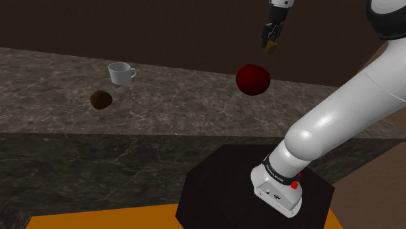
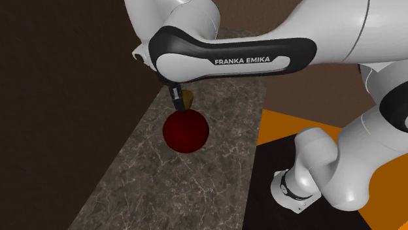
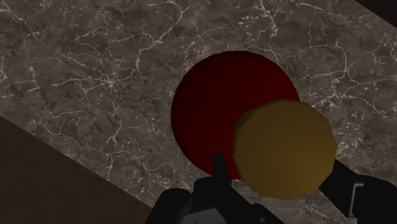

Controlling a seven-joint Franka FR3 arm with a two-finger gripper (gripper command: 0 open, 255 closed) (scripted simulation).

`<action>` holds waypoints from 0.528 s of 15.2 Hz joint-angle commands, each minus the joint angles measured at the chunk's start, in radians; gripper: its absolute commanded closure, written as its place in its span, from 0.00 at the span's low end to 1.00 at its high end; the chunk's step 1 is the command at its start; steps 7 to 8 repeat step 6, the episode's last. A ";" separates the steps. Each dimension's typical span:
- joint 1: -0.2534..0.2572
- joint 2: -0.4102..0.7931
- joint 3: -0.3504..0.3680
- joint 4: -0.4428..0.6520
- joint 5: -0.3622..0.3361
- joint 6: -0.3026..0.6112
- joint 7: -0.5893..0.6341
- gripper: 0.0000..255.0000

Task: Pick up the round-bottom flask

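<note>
My gripper (image 1: 269, 43) grips the red round-bottom flask (image 1: 253, 79) by its tan stopper (image 1: 269, 48) above a veined dark stone counter (image 1: 195, 107). A white mug (image 1: 120, 73) stands well apart; brown wall (image 1: 130, 23) behind.

The white arm (image 1: 351, 97) rises from its foot (image 1: 278, 182) at the shoulder view's lower right, bends up and to the right and leaves by the top edge. Further left along that edge the wrist (image 1: 281, 5) enters, and the black claw (image 1: 269, 43) hangs below it, pointing straight down. In the second exterior view the forearm link (image 2: 242, 60), lettered FRANKA EMIKA on its dark panel, lies nearly level across the top, the claw under its left end. In the wrist view the two fingers (image 3: 219, 170) stand apart and clasp the yellow-brown top (image 3: 283, 149) of the round-bottom flask (image 3: 216, 108) between them
</note>
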 commanded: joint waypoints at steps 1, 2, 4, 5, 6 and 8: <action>0.000 0.008 -0.001 0.040 0.004 -0.030 -0.007 1.00; 0.001 0.010 -0.001 0.056 0.005 -0.043 -0.009 1.00; 0.001 0.015 -0.001 0.088 0.008 -0.070 -0.013 1.00; 0.002 0.016 -0.001 0.091 0.008 -0.073 -0.013 1.00; 0.002 0.015 -0.001 0.090 0.008 -0.073 -0.013 1.00; 0.002 0.015 -0.001 0.090 0.008 -0.073 -0.013 1.00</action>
